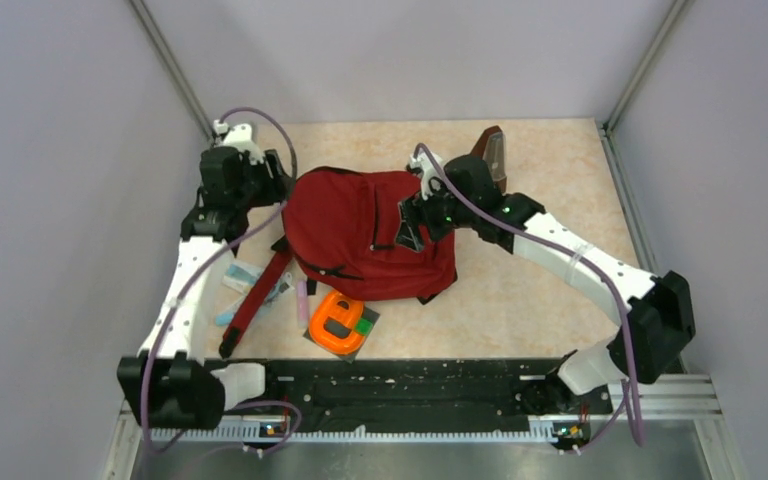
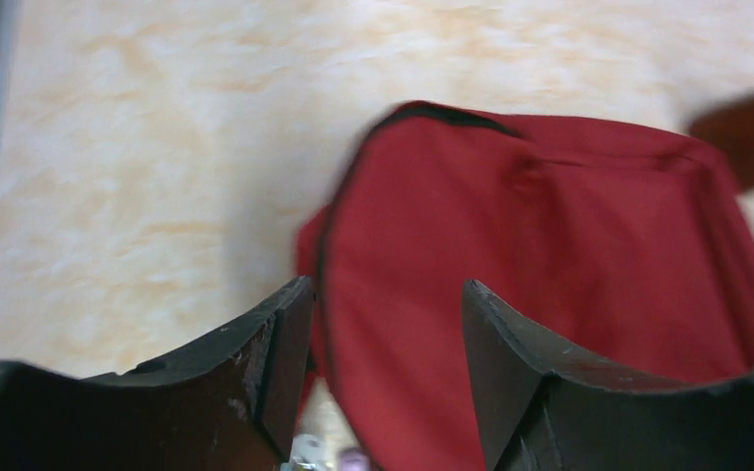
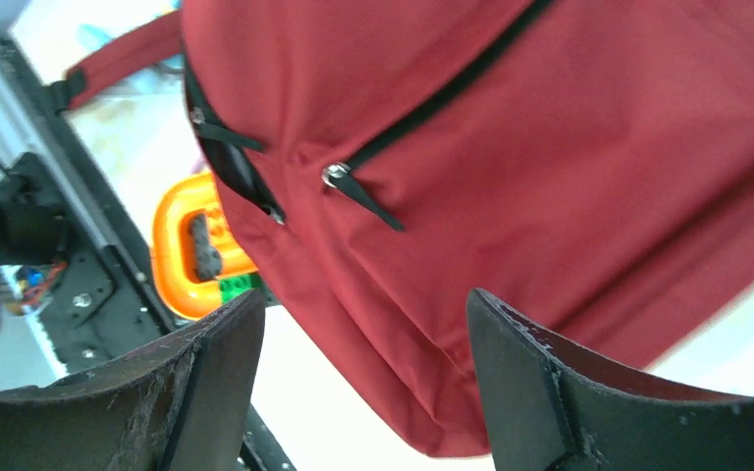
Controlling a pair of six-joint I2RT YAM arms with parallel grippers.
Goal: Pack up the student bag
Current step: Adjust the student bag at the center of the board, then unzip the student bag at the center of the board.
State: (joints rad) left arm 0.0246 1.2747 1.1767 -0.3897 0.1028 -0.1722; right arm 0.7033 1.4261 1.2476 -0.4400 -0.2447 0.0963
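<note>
**While both jaws stand apart, the backpack lies flat mid-surface**

Where the left arm (image 1: 190, 280) reaches forward along the left side, its jaws hang over the upper left corner of the student bag (image 1: 375, 235). In the left wrist view they are spread wide. The red fabric (image 2: 550, 294) shows between and below them, and nothing is pinched. Whether a fingertip brushes the cloth is hard to tell, as that view is blurred.

Near the left arm, a few pale blue stationery pieces (image 1: 240, 280) lie on the surface (image 1: 560, 290) beside the bag's red shoulder strap (image 1: 255, 305), and a pink tube (image 1: 301, 298) sits just right of the strap.

This dark red backpack lies flat at the middle of the surface, its black zippers shut and one metal zipper pull (image 3: 334, 175) lying on the front. Just beside its near edge sits an orange plastic item (image 1: 338, 322) with a green part.

Further right, the right arm (image 1: 580, 265) bends in over the bag's right side. Its jaws are wide apart above the fabric and hold nothing. Behind that wrist a brown metronome (image 1: 490, 155) stands upright.
</note>
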